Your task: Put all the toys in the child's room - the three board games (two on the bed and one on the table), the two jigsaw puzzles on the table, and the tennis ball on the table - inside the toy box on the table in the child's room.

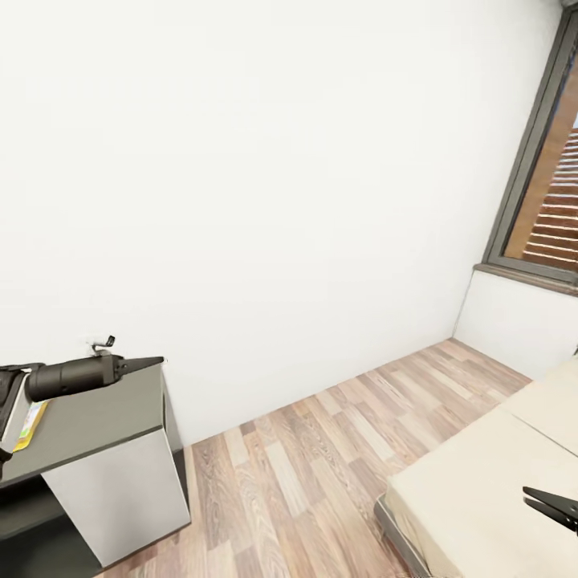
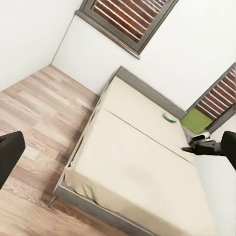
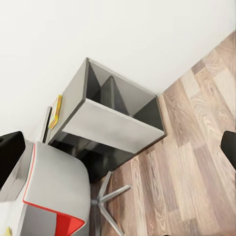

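Observation:
The bed (image 1: 482,474) is a bare cream mattress at the lower right. My right gripper (image 1: 550,504) hovers over its near corner, and my left wrist view shows that gripper (image 2: 192,149) by the mattress edge. A small green thing (image 2: 168,117) lies on the bed (image 2: 132,162), too small to name. My left gripper (image 1: 148,362) hangs over the dark grey side section of the table (image 1: 96,417). A yellow and white board game (image 1: 32,424) pokes out at the table's left end. Both grippers' fingers (image 2: 10,155) (image 3: 10,152) stand wide apart with nothing between them.
A wood plank floor (image 1: 305,474) runs between table and bed. The white wall (image 1: 265,201) is close ahead, with a slatted window (image 1: 554,201) at the right. Beside the table's white panel (image 3: 115,130) stands a red and white swivel chair (image 3: 49,196).

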`<state>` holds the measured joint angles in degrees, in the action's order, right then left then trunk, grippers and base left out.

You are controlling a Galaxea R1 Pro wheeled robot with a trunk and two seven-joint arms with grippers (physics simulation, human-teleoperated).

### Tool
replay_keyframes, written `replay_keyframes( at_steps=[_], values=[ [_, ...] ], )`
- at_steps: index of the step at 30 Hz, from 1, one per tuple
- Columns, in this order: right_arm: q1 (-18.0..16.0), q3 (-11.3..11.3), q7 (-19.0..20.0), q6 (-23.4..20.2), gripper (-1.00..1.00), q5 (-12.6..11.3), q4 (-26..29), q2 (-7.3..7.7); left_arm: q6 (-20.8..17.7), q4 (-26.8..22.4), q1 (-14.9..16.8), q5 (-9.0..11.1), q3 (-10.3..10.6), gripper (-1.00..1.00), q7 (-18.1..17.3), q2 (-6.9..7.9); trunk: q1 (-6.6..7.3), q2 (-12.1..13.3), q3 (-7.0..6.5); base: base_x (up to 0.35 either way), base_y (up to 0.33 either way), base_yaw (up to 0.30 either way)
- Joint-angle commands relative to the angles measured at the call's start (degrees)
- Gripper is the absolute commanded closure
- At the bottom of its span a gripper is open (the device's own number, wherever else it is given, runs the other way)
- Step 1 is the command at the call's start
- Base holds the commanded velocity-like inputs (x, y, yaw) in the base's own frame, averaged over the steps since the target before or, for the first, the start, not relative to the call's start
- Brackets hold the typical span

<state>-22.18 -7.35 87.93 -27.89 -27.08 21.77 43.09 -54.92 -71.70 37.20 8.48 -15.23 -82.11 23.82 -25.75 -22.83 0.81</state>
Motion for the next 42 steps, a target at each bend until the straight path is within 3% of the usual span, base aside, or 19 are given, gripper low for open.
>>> replay_keyframes(
  at_steps=[1,15,31,42],
  values=[
    [-0.01,-0.03,0.16,-0.54,-1.00,-0.05,-0.20,-0.01,-0.18,0.43,0.01,0.00,0.00,-1.00,-0.16,0.02,-0.03,-0.09,0.01,0.000,0.000,-0.218],
    [0.29,-0.15,0.08,2.60,-1.00,-0.08,-3.15,-0.02,2.97,4.92,-0.02,-0.39,-0.02,-1.00,-0.24,0.17,-0.03,-0.09,-0.87,0.000,0.000,-0.192],
    [0.33,-0.12,0.05,3.17,-1.00,-0.08,-3.39,-0.07,4.46,6.24,-0.91,-0.41,-0.04,-1.00,-0.13,0.40,-0.03,-0.09,-0.95,0.000,0.000,-0.016],
    [0.35,-0.12,0.30,3.51,-1.00,-0.07,-3.28,-1.16,8.88,9.94,-1.81,-0.68,-0.42,-1.00,-0.05,0.68,-0.03,-0.09,-0.44,-0.037,0.052,-0.004]
  ],
)
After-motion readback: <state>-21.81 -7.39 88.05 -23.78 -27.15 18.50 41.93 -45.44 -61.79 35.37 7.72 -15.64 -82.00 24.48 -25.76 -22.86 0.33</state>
